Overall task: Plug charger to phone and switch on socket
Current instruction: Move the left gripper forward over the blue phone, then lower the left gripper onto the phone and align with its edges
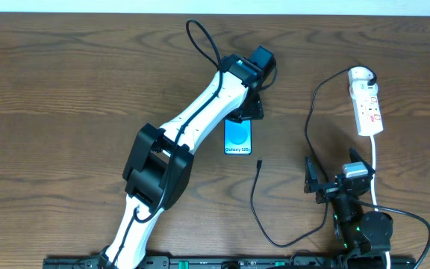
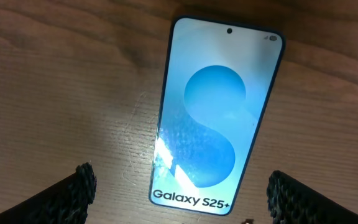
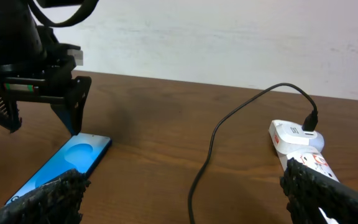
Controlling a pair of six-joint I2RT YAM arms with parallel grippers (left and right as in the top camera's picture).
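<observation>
The phone [image 1: 238,139] lies flat on the table, screen up, with its "Galaxy S25+" end towards the front. My left gripper [image 1: 248,109] hovers open over its far end; in the left wrist view the phone [image 2: 219,118] lies between and ahead of the two spread fingers [image 2: 73,193], untouched. The charger cable [image 1: 254,198] runs from the socket [image 1: 368,104] in a long loop, and its plug tip [image 1: 260,163] rests just right of the phone's front end. My right gripper [image 1: 334,170] stands open and empty near the front right, with the cable [image 3: 210,143] on the table below it.
The socket's white cord [image 1: 377,168] runs down the right side past my right arm. The left arm [image 1: 192,127] stretches diagonally across the table's middle. In the right wrist view, a pale wall [image 3: 229,37] stands behind the table's far edge.
</observation>
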